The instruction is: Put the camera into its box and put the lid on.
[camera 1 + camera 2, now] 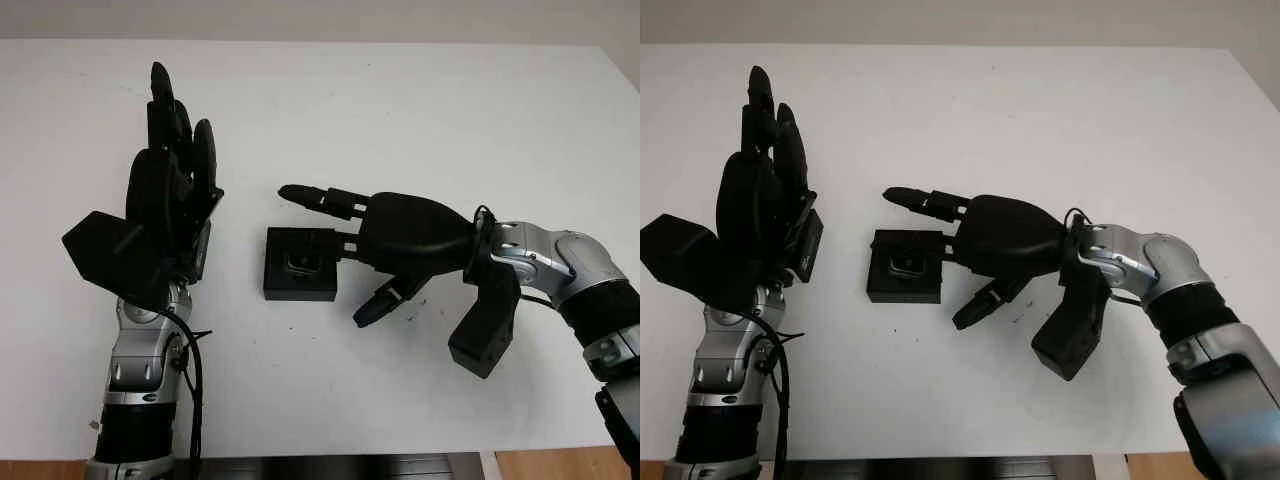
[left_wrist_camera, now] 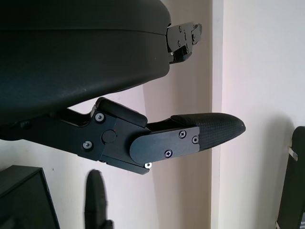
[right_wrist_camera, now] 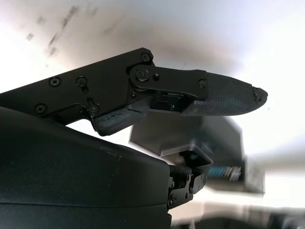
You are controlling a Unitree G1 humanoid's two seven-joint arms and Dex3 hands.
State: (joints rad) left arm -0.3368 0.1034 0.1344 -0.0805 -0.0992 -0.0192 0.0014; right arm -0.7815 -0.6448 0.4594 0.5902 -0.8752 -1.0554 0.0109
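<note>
- Table [image 1: 420, 110] runs white and bare all round the work, leaving wide room toward the far edge and both sides.
- Left hand [image 1: 165, 205] stands upright left of the box, open and holding nothing, apparently parked clear so the middle stays free.
- Right hand [image 1: 385, 240] reaches in from the right, open, one finger over the box's far edge and another just off its near corner, holding nothing.
- Box [image 1: 298, 263], black and lidless, sits mid-table between the hands with the camera [image 1: 303, 262] seated inside.
- Lid placement looks like the remaining step.
</note>
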